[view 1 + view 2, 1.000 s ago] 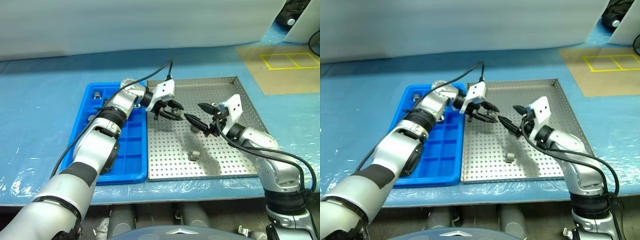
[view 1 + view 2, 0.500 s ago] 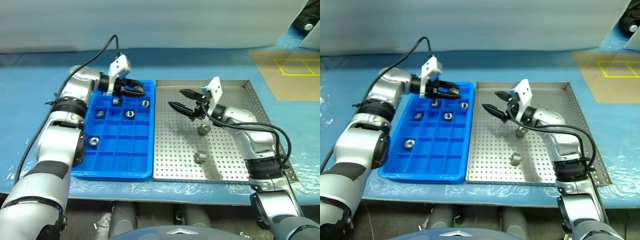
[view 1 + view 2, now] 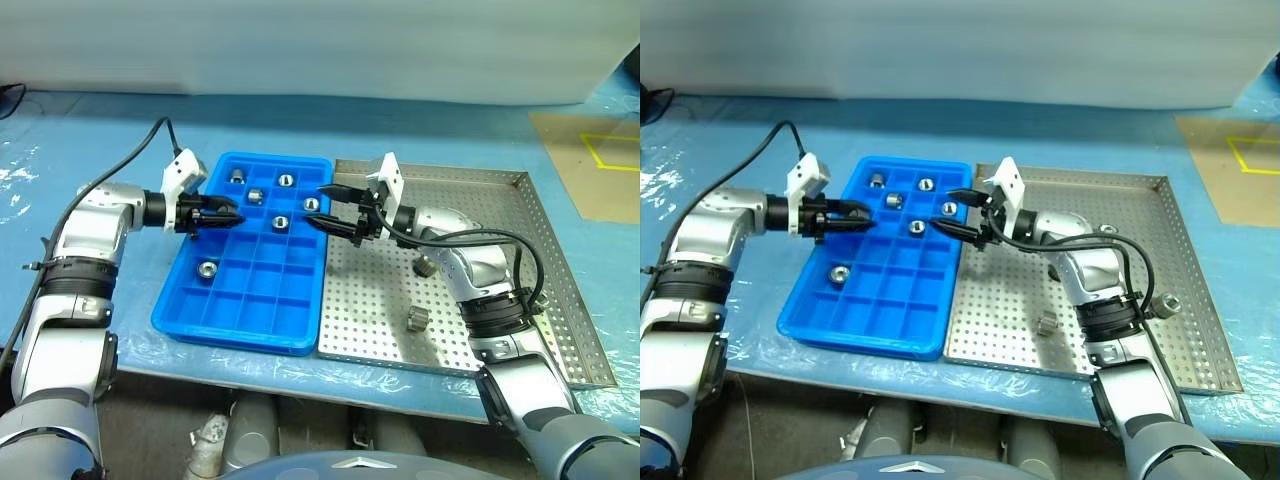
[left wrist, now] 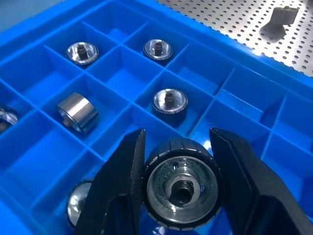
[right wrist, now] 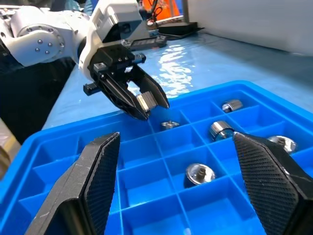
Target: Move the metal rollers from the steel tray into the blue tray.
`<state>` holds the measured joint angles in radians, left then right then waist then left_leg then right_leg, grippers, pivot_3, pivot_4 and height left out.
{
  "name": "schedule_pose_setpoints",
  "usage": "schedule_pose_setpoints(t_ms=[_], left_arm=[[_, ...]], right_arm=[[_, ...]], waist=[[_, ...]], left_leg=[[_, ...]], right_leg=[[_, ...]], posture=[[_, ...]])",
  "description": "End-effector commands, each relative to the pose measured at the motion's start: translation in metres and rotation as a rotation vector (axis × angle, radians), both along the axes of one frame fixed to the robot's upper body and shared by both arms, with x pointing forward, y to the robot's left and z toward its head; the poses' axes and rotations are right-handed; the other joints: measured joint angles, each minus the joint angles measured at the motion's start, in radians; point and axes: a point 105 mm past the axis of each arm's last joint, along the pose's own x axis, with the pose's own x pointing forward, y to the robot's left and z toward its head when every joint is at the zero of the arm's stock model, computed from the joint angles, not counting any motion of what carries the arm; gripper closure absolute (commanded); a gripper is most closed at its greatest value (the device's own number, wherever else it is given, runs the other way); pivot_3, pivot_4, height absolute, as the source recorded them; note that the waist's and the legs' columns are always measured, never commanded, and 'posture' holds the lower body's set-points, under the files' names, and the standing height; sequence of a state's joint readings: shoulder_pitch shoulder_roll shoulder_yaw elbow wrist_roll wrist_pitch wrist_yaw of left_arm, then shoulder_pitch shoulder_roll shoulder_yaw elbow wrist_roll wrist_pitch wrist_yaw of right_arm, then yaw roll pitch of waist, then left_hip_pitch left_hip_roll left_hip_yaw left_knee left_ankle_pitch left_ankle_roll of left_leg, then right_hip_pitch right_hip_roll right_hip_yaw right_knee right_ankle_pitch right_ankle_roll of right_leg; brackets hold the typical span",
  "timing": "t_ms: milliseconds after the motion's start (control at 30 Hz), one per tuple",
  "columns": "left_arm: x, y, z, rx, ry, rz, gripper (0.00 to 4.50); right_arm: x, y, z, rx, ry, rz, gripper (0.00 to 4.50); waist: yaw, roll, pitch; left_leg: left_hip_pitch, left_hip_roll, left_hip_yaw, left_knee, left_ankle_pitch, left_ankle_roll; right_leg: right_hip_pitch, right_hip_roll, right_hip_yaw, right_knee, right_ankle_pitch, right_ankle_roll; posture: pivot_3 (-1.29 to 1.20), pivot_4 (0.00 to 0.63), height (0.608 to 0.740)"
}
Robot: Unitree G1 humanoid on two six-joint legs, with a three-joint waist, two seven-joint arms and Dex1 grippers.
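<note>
The blue tray [image 3: 235, 325] lies left of the steel tray [image 3: 530, 300]. Several metal rollers sit in its compartments, among them one at the far left [image 3: 237, 177] and one nearer [image 3: 207, 268]. Four rollers lie on the steel tray, two further back [image 3: 424, 266] and two nearer [image 3: 417, 319]. My left gripper [image 3: 228, 215] hovers over the blue tray's left-middle cells, shut on a metal roller [image 4: 180, 188] held between its fingers [image 4: 120, 191]. My right gripper [image 3: 325, 208] stands open and holds nothing over the blue tray's right column; its fingers [image 5: 93, 176] spread wide.
Both trays rest on a blue plastic-covered table [image 3: 90, 130]. A black cable [image 3: 140, 160] runs from the left wrist. A brown mat with yellow lines [image 3: 600, 160] lies at the far right. The two grippers point toward each other over the blue tray.
The view has swung left. My left gripper carried the roller from the steel tray's left side to over the blue tray. My right gripper, still open, moved left to the blue tray's right edge.
</note>
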<state>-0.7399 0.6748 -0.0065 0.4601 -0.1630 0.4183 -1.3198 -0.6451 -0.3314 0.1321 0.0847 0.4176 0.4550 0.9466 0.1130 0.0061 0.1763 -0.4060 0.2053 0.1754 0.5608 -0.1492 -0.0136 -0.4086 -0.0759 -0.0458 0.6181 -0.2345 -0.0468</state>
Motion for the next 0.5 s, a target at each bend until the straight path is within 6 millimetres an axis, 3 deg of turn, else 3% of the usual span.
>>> schedule_pose_setpoints(t_ms=[33,500], left_arm=[[-0.007,-0.004,0.008,0.003,-0.035,-0.026,2.78],[-0.007,0.002,-0.019,0.086,0.03,-0.035,2.78]], right_arm=[[-0.007,0.005,0.011,0.005,-0.031,0.059,0.71],[-0.005,-0.005,0.003,-0.023,-0.032,-0.003,0.71]], waist=[[0.002,0.0,0.0],[0.007,0.0,0.0]], left_leg=[[0.0,0.0,0.0,0.0,0.001,-0.002],[0.001,0.0,0.0,-0.001,0.002,-0.003]], right_leg=[[0.0,0.0,0.0,0.0,0.0,0.0],[-0.001,0.001,0.0,0.001,0.0,0.0]], posture=[[0.1,0.15,0.74],[0.05,0.15,0.74]])
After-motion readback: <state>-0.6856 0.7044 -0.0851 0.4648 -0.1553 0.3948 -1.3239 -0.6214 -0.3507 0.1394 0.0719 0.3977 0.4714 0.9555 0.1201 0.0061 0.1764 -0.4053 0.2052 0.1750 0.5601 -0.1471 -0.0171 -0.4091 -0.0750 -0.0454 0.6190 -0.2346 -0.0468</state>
